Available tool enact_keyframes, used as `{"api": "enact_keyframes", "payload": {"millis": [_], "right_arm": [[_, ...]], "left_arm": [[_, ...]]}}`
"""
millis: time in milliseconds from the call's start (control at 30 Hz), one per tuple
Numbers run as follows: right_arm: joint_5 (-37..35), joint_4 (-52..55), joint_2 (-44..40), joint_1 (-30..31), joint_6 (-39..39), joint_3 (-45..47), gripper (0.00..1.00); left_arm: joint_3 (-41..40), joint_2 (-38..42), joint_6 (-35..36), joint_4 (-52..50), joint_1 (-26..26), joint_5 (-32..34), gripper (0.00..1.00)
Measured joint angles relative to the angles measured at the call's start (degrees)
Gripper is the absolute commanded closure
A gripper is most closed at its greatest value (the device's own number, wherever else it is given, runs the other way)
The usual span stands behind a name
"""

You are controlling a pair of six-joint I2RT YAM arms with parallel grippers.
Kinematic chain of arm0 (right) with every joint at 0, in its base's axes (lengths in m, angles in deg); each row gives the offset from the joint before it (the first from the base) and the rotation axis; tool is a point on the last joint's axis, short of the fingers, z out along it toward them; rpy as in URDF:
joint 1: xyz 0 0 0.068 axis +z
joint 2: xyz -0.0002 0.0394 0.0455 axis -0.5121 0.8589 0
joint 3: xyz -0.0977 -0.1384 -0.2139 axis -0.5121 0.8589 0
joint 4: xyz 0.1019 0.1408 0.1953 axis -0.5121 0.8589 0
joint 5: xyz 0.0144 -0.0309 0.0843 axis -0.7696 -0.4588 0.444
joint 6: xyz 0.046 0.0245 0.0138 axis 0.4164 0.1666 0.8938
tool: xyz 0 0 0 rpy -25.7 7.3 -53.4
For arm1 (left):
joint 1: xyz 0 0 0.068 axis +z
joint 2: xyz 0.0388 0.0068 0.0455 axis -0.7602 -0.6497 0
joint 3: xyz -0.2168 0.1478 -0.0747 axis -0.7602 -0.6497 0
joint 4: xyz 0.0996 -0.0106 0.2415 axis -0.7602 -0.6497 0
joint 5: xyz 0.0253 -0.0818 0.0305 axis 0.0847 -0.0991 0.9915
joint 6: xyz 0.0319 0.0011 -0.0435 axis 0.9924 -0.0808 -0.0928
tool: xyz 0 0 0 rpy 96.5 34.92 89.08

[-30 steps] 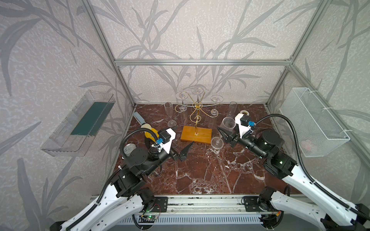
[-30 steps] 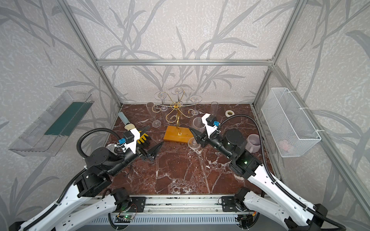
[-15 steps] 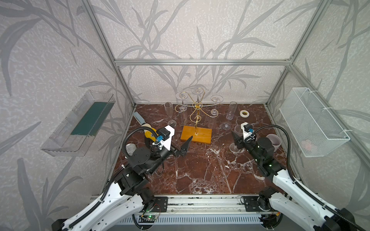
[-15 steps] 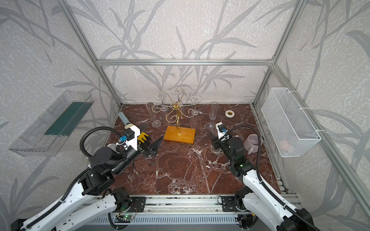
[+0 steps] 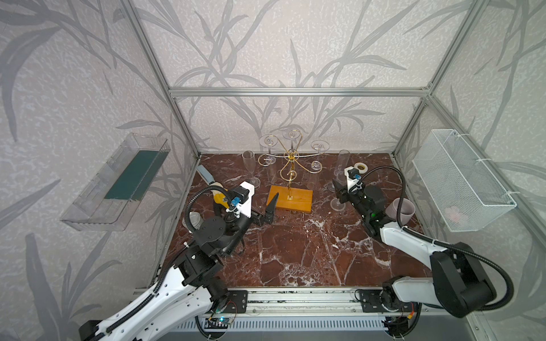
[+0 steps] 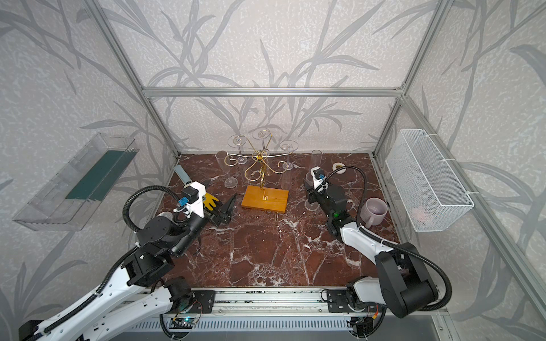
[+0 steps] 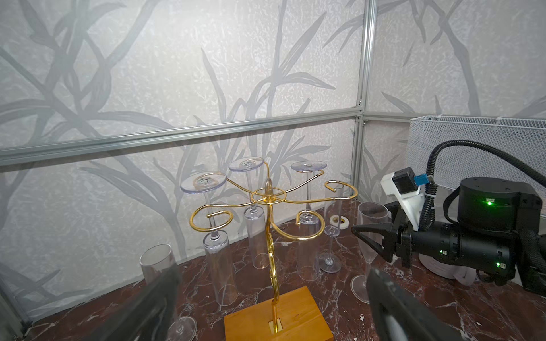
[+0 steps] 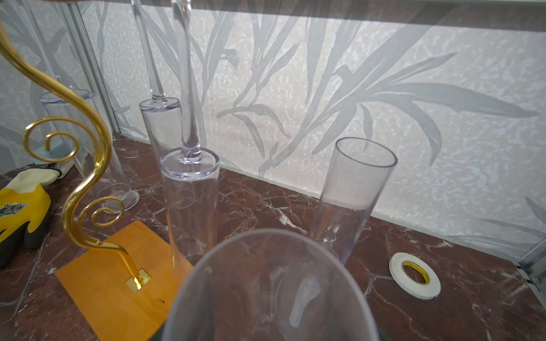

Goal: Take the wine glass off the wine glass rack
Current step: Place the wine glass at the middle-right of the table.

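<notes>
**Wine glass rack** [image 5: 291, 165]: gold wire stand with scroll-ended arms on a thin central stem, fixed to a rectangular orange-yellow wooden base. It stands at the middle of the far half of the dark red marble table [image 5: 295, 251]. Three clear hanging flutes [image 7: 220, 265] are suspended bowl-down from its far arms, their round feet resting on top of the scrolls.

**Wine glass** [image 7: 372, 212]: clear, tall flute with a slim stem and a round foot. It is off the rack and upright, just right of the wooden base, with its foot down at the marble. Whether the foot actually touches the surface cannot be told.

**Right gripper** [image 7: 367, 234]: black, parallel type, reaching in level from the right. Its fingers are clasped about the bowl of the wine glass, whose rim fills the foreground of the right wrist view.

**Left gripper** [image 5: 267, 210]: black, parallel type, with its jaws spread wide and nothing between them. It is held high, just left of the wooden base's near corner, and points toward the rack.

**Left standing flute** [image 5: 248, 165]: clear and upright on the table, left of the rack and near the far wall.

**Right standing flute** [image 5: 342, 161]: clear and upright, far right of the rack, beyond the held glass.

**White tape roll** [image 8: 414, 276]: lies flat at the far right of the table.

**Yellow work glove** [image 6: 211, 200]: lies at the left edge, beside the left arm.

**Lilac ceramic mug** [image 6: 373, 211]: upright on the right, beside the right arm.

**White wire basket** [image 5: 461, 180]: hung on the right wall.

**Clear plastic tray** [image 5: 118, 183]: has a dark green floor and is mounted on the left wall.
</notes>
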Motion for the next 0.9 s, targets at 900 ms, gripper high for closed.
{"api": "enact_keyframes", "payload": {"millis": [900], "right_arm": [[0.1,-10.7,11.0,-3.4,3.5,-0.3,0.51]], "left_arm": [[-0.9,-3.0,2.4,3.3,0.8,5.3,0.01]]}}
